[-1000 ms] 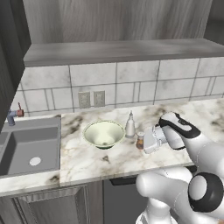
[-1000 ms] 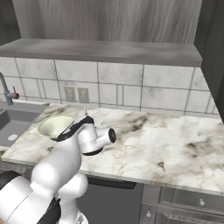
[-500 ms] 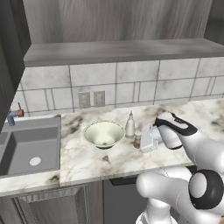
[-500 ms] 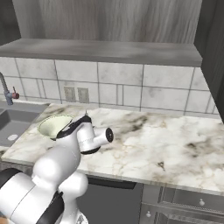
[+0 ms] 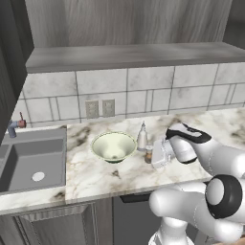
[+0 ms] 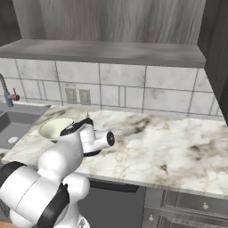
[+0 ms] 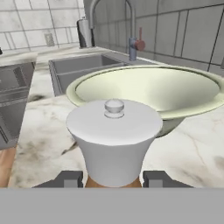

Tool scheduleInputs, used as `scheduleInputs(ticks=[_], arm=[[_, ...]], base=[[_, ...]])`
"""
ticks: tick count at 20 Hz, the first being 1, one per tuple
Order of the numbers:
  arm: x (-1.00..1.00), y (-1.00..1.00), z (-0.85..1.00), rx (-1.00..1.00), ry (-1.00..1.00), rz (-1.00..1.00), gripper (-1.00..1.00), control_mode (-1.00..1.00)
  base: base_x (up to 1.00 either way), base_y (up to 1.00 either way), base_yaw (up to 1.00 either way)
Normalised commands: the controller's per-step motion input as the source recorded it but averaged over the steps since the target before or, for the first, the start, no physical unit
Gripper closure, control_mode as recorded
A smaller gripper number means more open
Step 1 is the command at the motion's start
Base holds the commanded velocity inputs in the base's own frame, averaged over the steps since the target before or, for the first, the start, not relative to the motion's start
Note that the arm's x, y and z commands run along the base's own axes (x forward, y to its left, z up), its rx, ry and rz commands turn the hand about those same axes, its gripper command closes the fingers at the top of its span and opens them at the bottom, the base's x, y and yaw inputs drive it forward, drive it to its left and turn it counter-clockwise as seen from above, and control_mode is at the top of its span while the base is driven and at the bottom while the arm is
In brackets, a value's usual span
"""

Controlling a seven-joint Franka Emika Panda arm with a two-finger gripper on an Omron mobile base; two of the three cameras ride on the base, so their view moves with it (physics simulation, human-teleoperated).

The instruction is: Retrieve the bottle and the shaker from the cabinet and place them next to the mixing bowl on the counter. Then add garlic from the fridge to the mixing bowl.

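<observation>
Small orange-brown shaker with pale whitish cap (image 7: 113, 140) clasped between the two dark finger tips of the two-finger gripper (image 7: 113, 178), one tip at each side of its narrow neck, cap rising at 12 o'clock from them. Seen from the left base camera, same shaker (image 5: 149, 154) upright on the white marble countertop with brown-grey veining (image 5: 95, 174), at 3 o'clock of the wide shallow pale cream-green mixing bowl (image 5: 114, 146), gripper (image 5: 156, 154) just beside it at 3 o'clock. Tall slim white bottle with thin pointed nozzle (image 5: 142, 137) standing at 11 o'clock of the shaker, close to the bowl's rim. Grey sink basin (image 5: 29, 161) at 9 o'clock of the bowl, well apart, red-handled tap (image 7: 133, 33) behind. Bowl (image 6: 54, 128) partly hidden behind the white arm in the right base view.
</observation>
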Motion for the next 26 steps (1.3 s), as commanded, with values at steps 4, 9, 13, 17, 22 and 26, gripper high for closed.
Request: scheduleInputs(ticks=[4, 9, 13, 17, 22, 26], arm=[[0.03, 0.0, -0.35, -0.02, 0.0, 0.0, 1.0, -1.0], [0.0, 0.02, -0.38, -0.02, 0.0, 0.0, 1.0, -1.0], [0.01, 0.01, -0.3, -0.02, 0.0, 0.0, 1.0, -1.0], [0.08, 0.01, -0.19, -0.02, 0.0, 0.0, 1.0, -1.0], [0.24, 0.0, -0.03, -0.01, 0.0, 0.0, 1.0, -1.0], [0.39, 0.0, 0.0, 0.0, 0.0, -0.01, 1.0, -1.0]], base=[[0.0, 0.0, 0.0], [0.0, 0.0, 0.0], [0.0, 0.0, 0.0], [0.0, 0.0, 0.0], [0.0, 0.0, 0.0], [0.0, 0.0, 0.0]])
